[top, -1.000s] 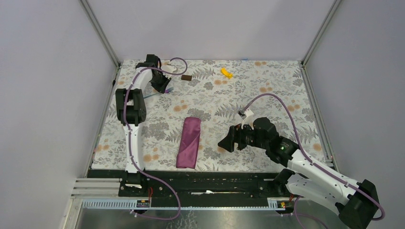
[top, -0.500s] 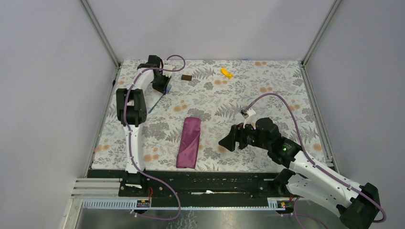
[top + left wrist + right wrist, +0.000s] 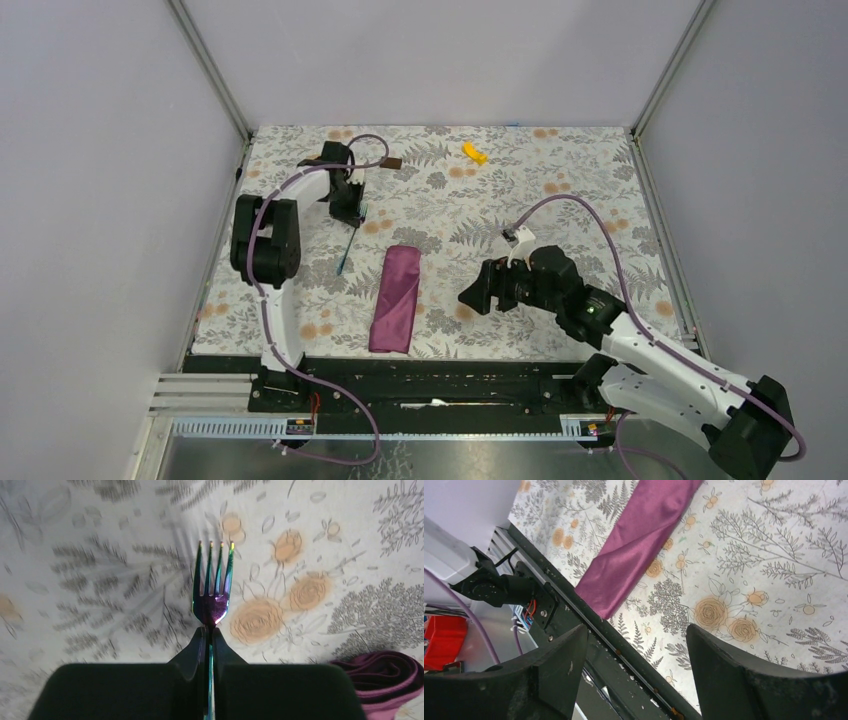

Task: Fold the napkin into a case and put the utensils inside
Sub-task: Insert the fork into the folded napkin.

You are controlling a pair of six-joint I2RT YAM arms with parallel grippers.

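The plum napkin lies folded into a long narrow strip on the floral cover, near the front edge. My left gripper hangs over the cover just behind the strip and a little to its left, shut on a fork with a bluish handle. In the left wrist view the tines stick out past the shut gripper, above the cover, with a napkin end at the lower right. My right gripper hovers just right of the strip, open and holding nothing. The right wrist view shows the napkin beyond that gripper.
A small yellow piece and a small brown block lie near the back edge. The black front rail shows between the right gripper's fingers in the right wrist view. Grey walls and metal posts close in the sides and back.
The left gripper shut on the fork at the back left, then carried it nearer and rightward toward the napkin. The right arm has barely moved.
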